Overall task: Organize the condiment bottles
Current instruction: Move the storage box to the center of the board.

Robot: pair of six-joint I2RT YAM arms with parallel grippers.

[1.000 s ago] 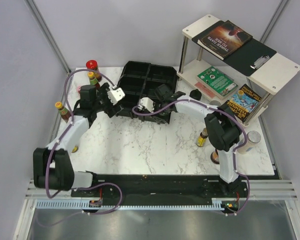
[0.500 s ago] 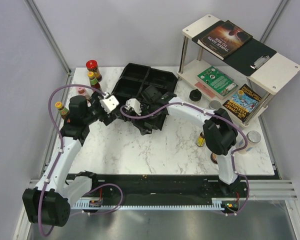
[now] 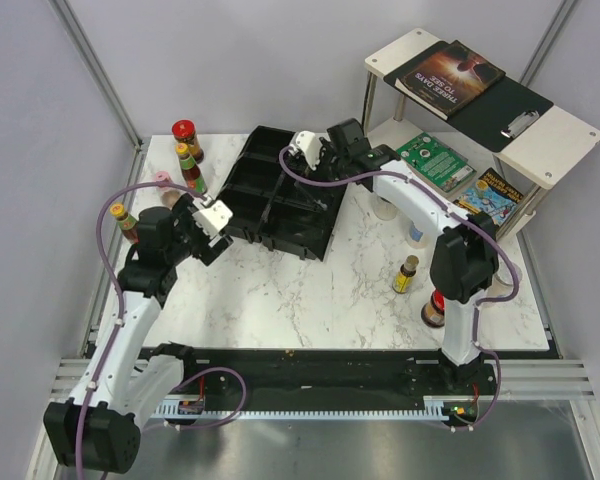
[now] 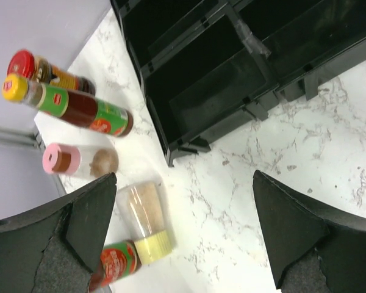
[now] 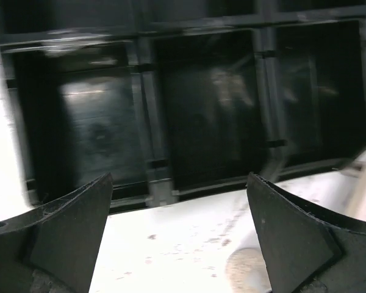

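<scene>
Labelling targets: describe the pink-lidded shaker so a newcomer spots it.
Find the black tray; bottles cluster left of it. The pink-lidded shaker is the only one there with a pink lid; its neighbours wear red or yellow caps.

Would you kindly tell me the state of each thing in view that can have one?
left claw: open, empty.
right claw: open, empty.
black tray: compartments in view empty.
red-capped jar: upright, capped.
yellow-capped sauce bottle: upright, capped.
pink-lidded shaker: upright, lidded.
slim dark bottle: upright, capped.
</scene>
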